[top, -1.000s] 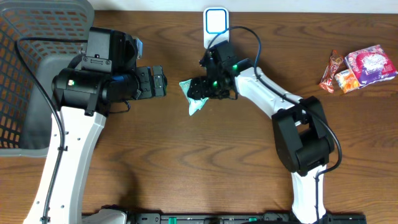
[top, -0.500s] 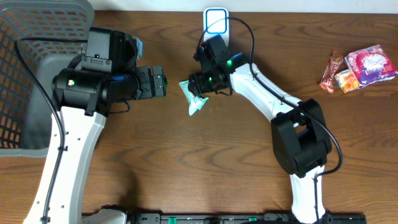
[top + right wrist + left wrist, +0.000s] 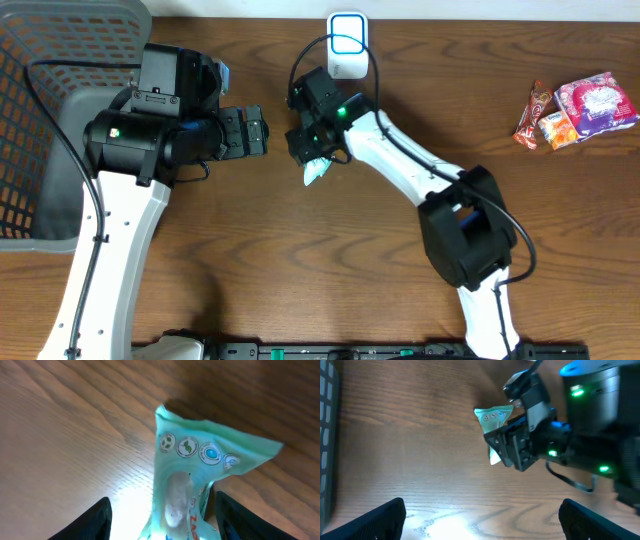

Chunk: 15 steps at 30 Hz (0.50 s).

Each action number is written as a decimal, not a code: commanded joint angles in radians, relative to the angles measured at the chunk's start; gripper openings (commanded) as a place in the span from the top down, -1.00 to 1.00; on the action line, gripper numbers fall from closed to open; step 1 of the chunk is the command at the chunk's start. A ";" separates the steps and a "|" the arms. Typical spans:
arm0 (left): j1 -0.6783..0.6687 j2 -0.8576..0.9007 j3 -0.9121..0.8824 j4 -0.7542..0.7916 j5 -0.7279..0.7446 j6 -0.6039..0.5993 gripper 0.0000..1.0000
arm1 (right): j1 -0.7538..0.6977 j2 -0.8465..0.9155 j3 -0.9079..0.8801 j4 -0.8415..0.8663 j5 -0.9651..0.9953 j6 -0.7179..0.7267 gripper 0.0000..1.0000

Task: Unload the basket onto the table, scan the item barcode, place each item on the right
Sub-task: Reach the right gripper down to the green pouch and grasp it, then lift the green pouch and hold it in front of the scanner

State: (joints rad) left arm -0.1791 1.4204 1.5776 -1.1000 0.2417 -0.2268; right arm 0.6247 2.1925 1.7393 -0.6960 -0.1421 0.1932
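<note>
The table [image 3: 65, 435] beneath me is brown wood-grain, smooth, with a soft sheen. The green packet [image 3: 210, 455] is thin, crinkled plastic film. At the table's left edge, the basket [image 3: 60, 50] is matt grey plastic mesh.

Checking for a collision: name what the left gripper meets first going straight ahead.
Probably the teal packet, with the right gripper straddling it; which of the two is nearer is unclear.

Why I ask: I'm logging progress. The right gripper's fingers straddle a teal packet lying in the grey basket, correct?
Not quite. The teal packet lies on the wooden table, not in the grey basket. The right wrist view shows it there, between the fingers of the right gripper.
</note>
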 commanded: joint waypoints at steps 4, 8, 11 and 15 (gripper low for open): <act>-0.002 0.005 -0.005 -0.003 0.011 0.020 -0.96 | 0.022 0.102 0.013 -0.020 0.061 0.004 -0.01; -0.002 0.005 -0.005 -0.003 0.011 0.020 -0.95 | 0.020 0.096 0.015 -0.034 0.061 0.008 0.67; -0.002 0.005 -0.005 -0.003 0.011 0.020 -0.96 | 0.003 0.058 0.030 -0.050 0.062 0.024 0.94; -0.002 0.005 -0.005 -0.003 0.011 0.020 -0.96 | -0.057 -0.031 0.066 -0.094 0.020 0.053 0.98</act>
State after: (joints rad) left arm -0.1791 1.4204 1.5776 -1.0996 0.2417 -0.2268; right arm 0.6312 2.2684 1.7554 -0.7666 -0.0902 0.2157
